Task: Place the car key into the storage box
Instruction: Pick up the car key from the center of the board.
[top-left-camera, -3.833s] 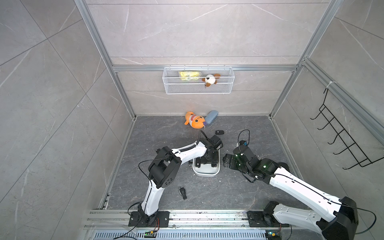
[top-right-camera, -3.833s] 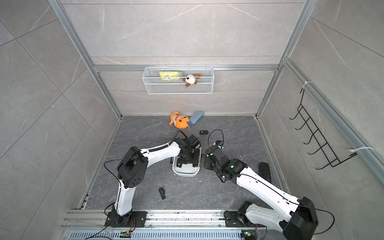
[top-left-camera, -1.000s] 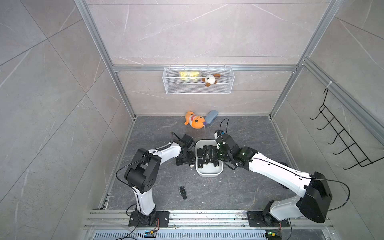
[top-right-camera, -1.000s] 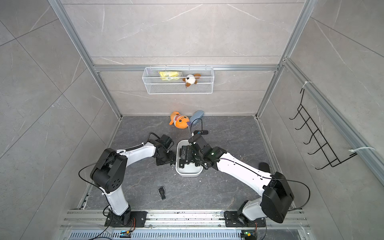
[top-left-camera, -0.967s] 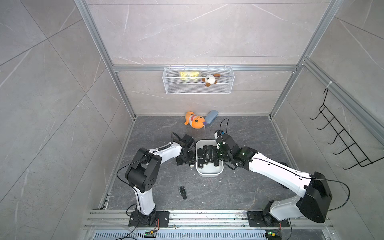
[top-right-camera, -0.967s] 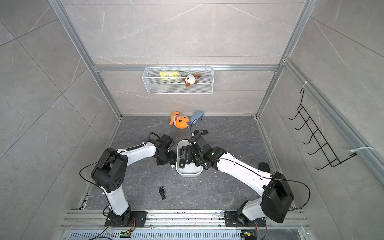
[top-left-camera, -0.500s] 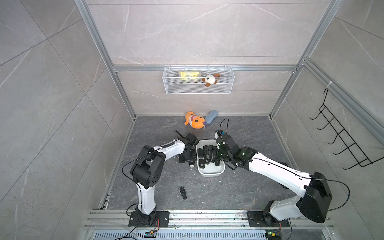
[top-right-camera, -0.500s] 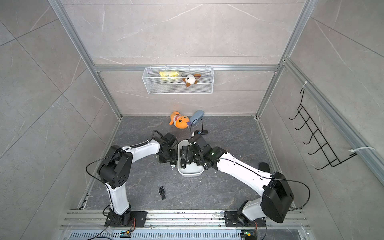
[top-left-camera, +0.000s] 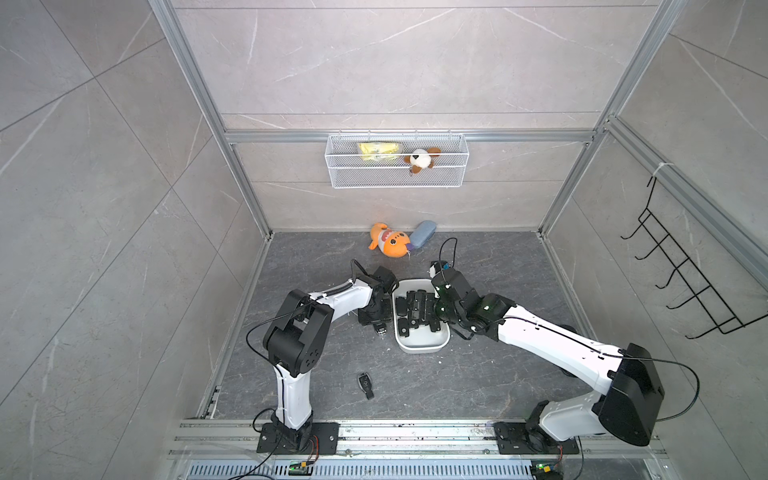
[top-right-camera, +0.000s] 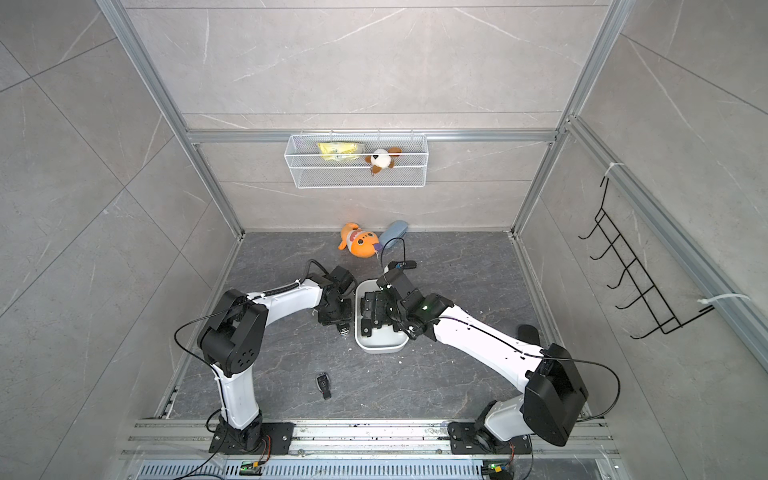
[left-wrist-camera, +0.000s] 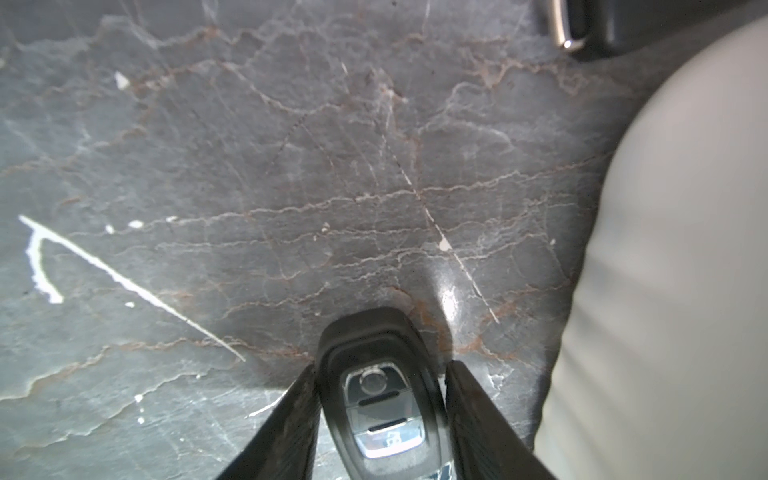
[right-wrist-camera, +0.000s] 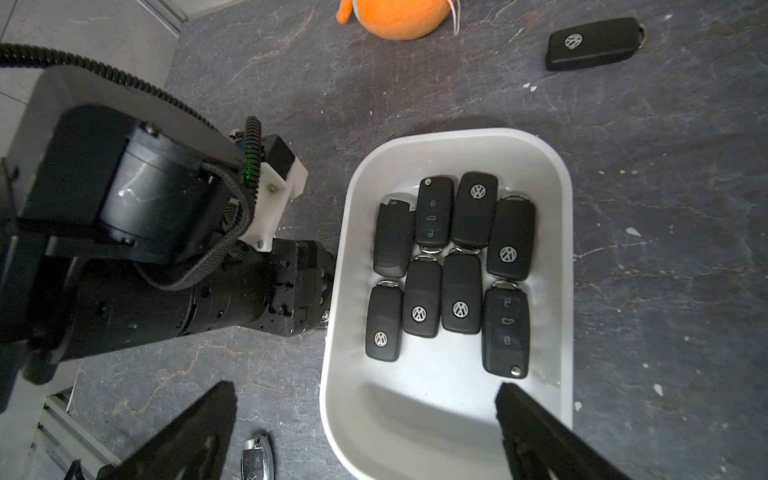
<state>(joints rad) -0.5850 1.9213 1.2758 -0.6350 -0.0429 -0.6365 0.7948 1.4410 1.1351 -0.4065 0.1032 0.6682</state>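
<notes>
I judge that the step in hand is the grasp. In a top view the left gripper (top-left-camera: 375, 323) is low on the floor at 9 o'clock of the box (top-left-camera: 422, 350). It is over the key (top-left-camera: 380, 330), which lies just outside the box wall, and the right gripper (top-left-camera: 415, 309) hangs above the box. In the left wrist view the fingers (left-wrist-camera: 291, 419) stand close at both sides of the key (left-wrist-camera: 384, 415), half spread. I cannot tell whether they press it yet. In the right wrist view the right gripper (right-wrist-camera: 363, 388) is spread wide and empty, above other keys (right-wrist-camera: 461, 295) that lie in the box. The next move calls for a firm pinch, then a lift over the wall toward 3 o'clock, and a release inside.
</notes>
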